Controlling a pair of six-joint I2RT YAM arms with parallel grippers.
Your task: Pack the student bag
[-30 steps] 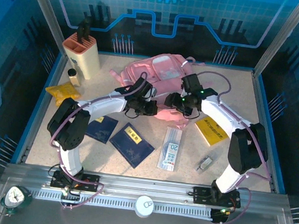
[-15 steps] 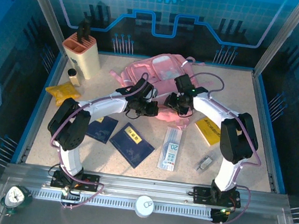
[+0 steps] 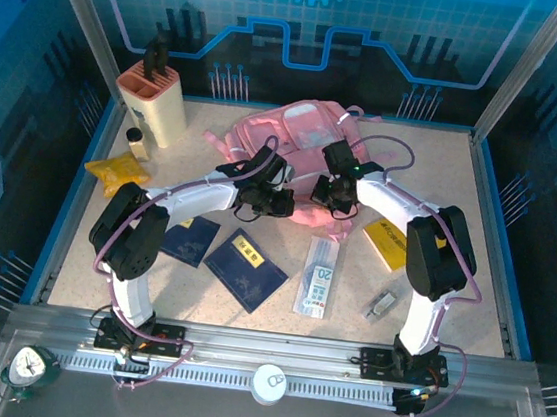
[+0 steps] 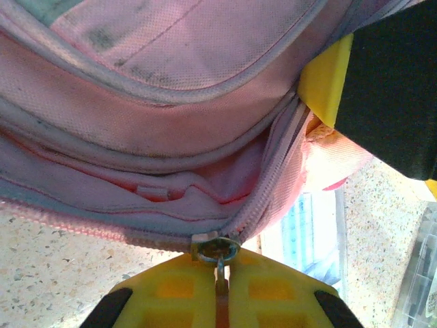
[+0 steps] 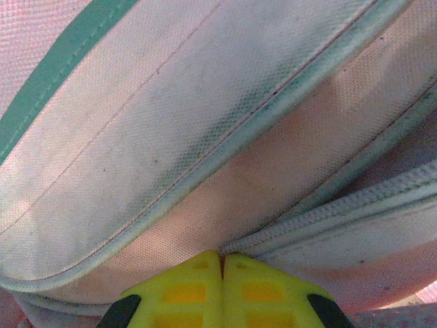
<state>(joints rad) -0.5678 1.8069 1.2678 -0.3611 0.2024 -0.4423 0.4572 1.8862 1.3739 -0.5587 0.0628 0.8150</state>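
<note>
Backpack, i.e. student bag (image 3: 302, 131), pink w/ pale trim, lies flat at far-centre of desk (image 3: 453, 178), near edge facing the arms. Both arms reach in over its near edge, grippers close together but apart.

Left gripper (image 3: 284, 204): clenched on zip pull. Left wrist view shows the metal ring of the zip pull (image 4: 216, 250) right at the tips of left gripper (image 4: 220, 263), tab pinched between the yellow fingers. The zip runs up and to the right from there, part open, w/ pink lining showing in the student bag (image 4: 171, 82).

Right gripper (image 3: 322, 195): clenched, fingers fully together. Right wrist view has right gripper (image 5: 222, 263) w/ tips pressed against the student bag (image 5: 171, 123) where a zip line meets the piped seam. Can't tell if any fabric is caught between them.

Other items on desk:
- Knife block (image 3: 153, 102), cream/orange, far left, upright.
- Small bottle (image 3: 135, 142) just in front of it.
- Yellow packet (image 3: 114, 172) at left edge.
- 2 dark blue booklets (image 3: 189, 240) and (image 3: 244, 270), flat, near-left of centre.
- Clear pouch (image 3: 320, 277) marked "20", near centre.
- Yellow book (image 3: 393, 242) by right arm.
- Small clear plastic case near right base.
</note>
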